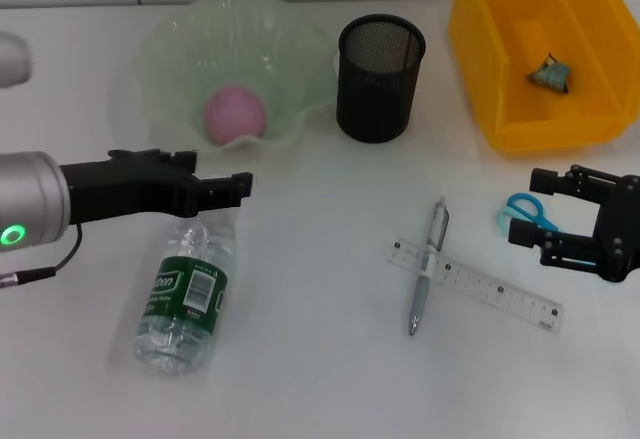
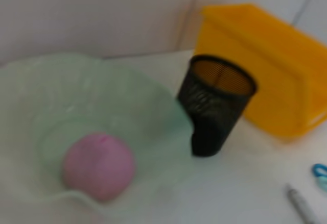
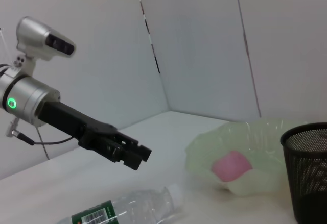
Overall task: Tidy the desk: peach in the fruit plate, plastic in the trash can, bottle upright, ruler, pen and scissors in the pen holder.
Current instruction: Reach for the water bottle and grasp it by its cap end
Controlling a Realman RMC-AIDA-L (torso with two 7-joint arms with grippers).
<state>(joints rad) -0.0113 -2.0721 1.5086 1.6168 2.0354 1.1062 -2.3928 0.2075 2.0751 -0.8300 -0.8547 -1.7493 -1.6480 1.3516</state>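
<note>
A white desk point(image 1: 320, 259) is seen from above. At far left, a pale green fruit plate point(image 1: 170, 49) is holding a pink peach point(image 1: 235, 114). Just right of it a black mesh pen holder point(image 1: 380, 79) is standing upright. At far right, a yellow trash can point(image 1: 480, 29) is holding a crumpled piece of plastic point(image 1: 549, 75).

A clear bottle point(image 1: 188, 299) with a green label is lying on its side at near left. The left gripper point(image 1: 235, 187) is hovering just above the bottle's neck; whether its fingers are apart or together cannot be told.

A pen point(image 1: 427, 269) is lying across a clear ruler point(image 1: 480, 286) in the near middle. At right, the right gripper point(image 1: 522, 209) is hovering with its fingers spread apart over blue scissors point(image 1: 522, 209).
</note>
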